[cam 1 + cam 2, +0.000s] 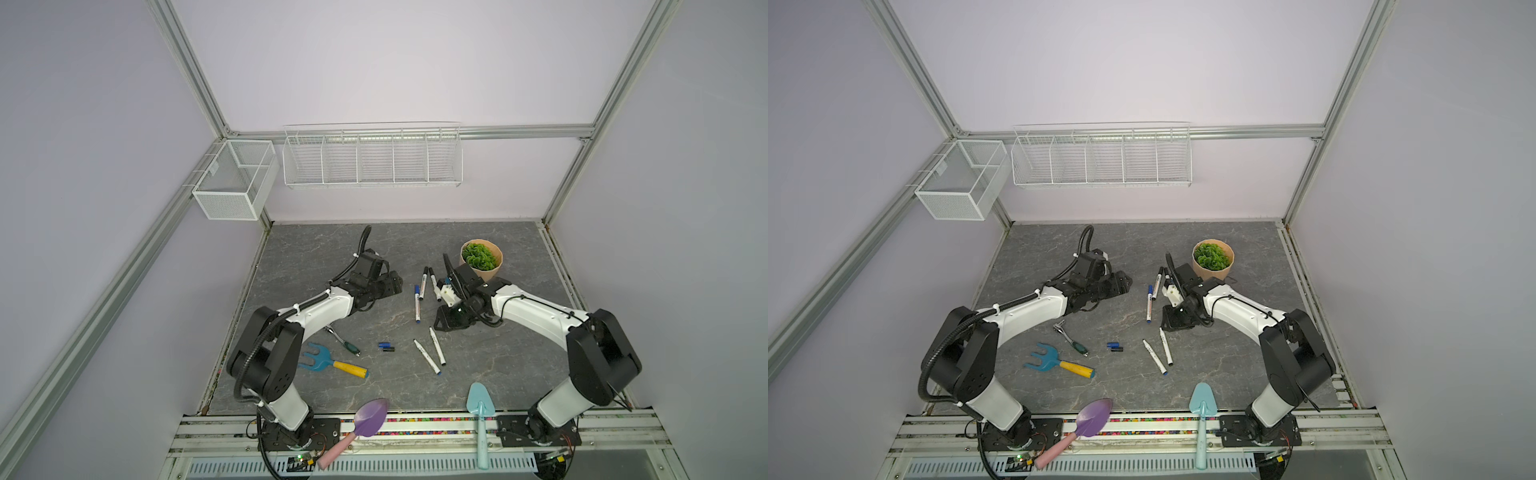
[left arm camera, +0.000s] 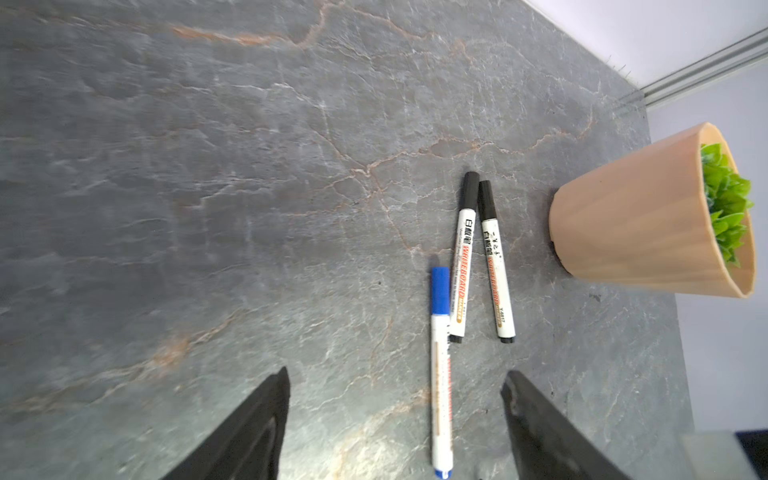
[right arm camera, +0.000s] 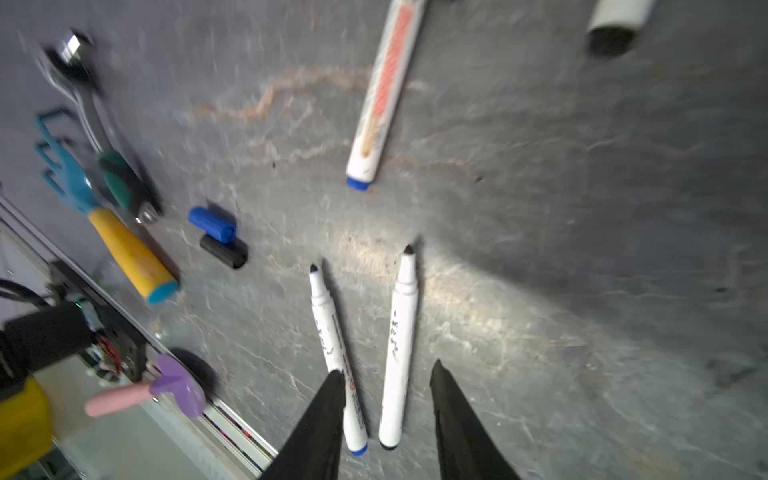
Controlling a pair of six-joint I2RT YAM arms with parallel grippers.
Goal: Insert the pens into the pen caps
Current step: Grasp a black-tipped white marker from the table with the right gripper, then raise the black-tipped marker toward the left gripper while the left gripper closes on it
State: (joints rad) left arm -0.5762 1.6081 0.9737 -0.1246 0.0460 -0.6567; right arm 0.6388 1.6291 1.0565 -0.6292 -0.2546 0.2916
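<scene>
Toward the middle of the bench (image 1: 498, 374), two uncapped pens (image 3: 400, 353) side by side, loose pen caps (image 3: 212, 224) near them on the left-edge side. Best lowered squarely over one barrel only, clear of its neighbour. Partly open and empty, right fingers (image 3: 457, 415) straddling the black-plugged pen from above; spread wide, left fingers (image 2: 257, 428) holding nothing.

A robot lab booth is showing: aluminium rails (image 1: 190, 70) and pale walls (image 1: 415, 62) are enclosing a grey tabletop (image 1: 316, 257), wire baskets (image 1: 372, 160) are hanging upper centre, two robot arms (image 1: 320, 309) are standing below.
</scene>
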